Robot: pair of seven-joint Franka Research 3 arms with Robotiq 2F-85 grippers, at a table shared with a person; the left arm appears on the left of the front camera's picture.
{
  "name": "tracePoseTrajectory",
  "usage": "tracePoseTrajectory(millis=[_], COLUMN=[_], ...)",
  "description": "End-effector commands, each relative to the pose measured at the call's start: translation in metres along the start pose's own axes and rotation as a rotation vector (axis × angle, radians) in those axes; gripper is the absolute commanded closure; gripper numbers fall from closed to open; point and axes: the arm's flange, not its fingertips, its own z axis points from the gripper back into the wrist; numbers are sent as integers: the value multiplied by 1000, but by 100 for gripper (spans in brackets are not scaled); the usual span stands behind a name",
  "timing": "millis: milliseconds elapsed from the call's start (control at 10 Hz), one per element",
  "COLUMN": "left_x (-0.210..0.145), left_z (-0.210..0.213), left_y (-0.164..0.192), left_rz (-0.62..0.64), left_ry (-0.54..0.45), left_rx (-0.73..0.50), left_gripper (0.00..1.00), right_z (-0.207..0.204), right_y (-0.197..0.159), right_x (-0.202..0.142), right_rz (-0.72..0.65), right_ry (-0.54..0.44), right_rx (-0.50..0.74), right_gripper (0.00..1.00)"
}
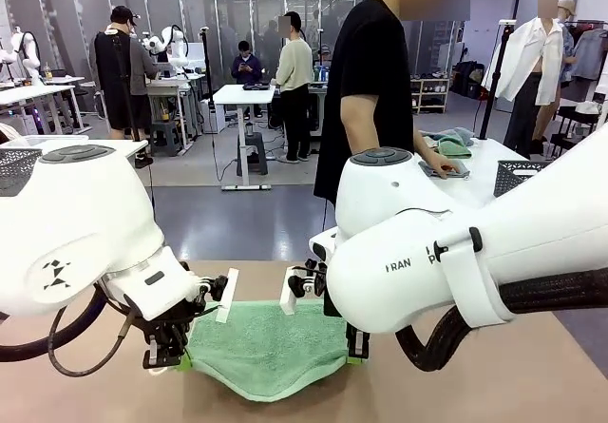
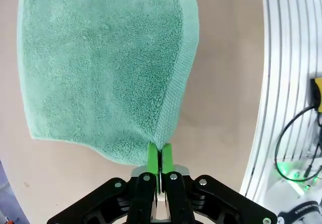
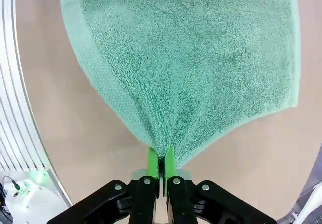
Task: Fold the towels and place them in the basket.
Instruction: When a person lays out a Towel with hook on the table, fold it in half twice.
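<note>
A mint-green towel (image 1: pixel 266 347) lies spread on the brown table, its near edge sagging between my two grippers. My left gripper (image 1: pixel 180 361) is shut on the towel's near left corner; in the left wrist view the green pads (image 2: pixel 153 156) pinch the towel (image 2: pixel 105 68) at its hemmed edge. My right gripper (image 1: pixel 353 352) is shut on the near right corner, and in the right wrist view its pads (image 3: pixel 152 159) clamp a gathered bunch of the towel (image 3: pixel 186 63). A dark mesh basket (image 1: pixel 17 168) peeks out at the far left behind my left arm.
A person in black (image 1: pixel 375 71) stands at the table's far side, a hand on folded towels (image 1: pixel 448 143) on a white side table (image 1: pixel 494 171). Another mesh basket (image 1: pixel 518 176) sits at the right. A white ribbed surface runs close by both wrists.
</note>
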Motion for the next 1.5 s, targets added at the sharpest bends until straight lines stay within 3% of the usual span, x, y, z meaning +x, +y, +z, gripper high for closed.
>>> tracePoseTrajectory(millis=[0, 300, 700, 1400], left_x=[0, 8, 6, -17], left_z=[0, 9, 6, -44], left_y=[0, 50, 116, 194], left_rz=[-1, -48, 49, 50], left_ry=[1, 16, 44, 55], left_rx=[0, -45, -77, -141], left_gripper=[97, 97, 97, 97], right_z=[0, -5, -17, -52], right_y=[0, -52, -106, -182], right_x=[0, 16, 29, 28], right_rz=[0, -18, -60, -138], right_ry=[0, 10, 47, 68], right_rx=[0, 75, 159, 204], right_gripper=[95, 95, 95, 95])
